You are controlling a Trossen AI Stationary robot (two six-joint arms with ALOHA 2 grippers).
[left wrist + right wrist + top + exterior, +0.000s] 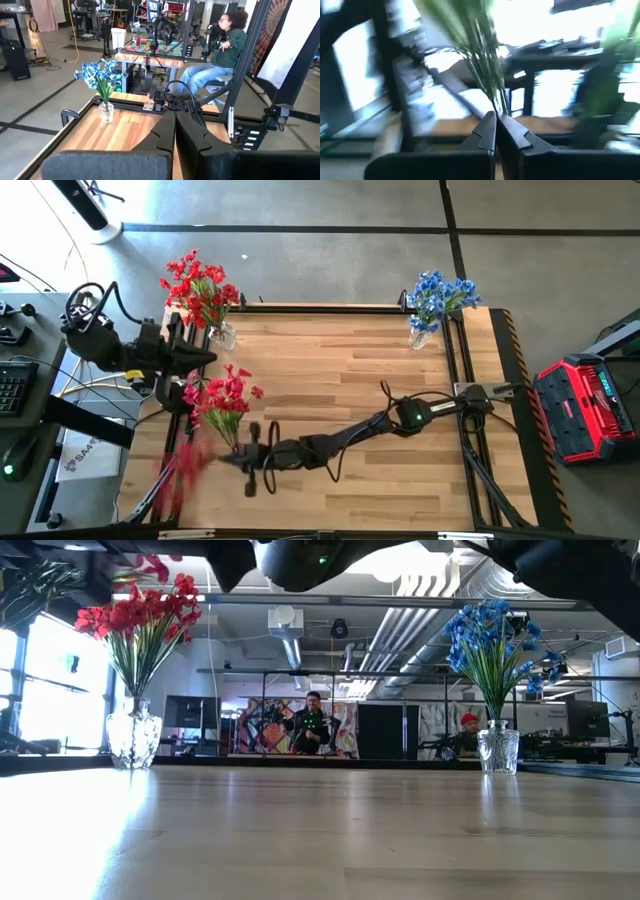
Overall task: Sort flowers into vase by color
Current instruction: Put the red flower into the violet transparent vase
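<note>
Table (400, 380) of pale wood carries two glass vases at its far corners: red flowers (200, 290) left, blue flowers (440, 295) right. Right gripper (496, 116), clenched on green stems, lifts a red spray (222, 395) near the left edge. Left gripper (175, 117) clamped shut, empty.

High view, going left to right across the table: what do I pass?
Red flowers in the vase → red bunch held by the right hand → right arm's elbow → blue flowers in the vase.
</note>
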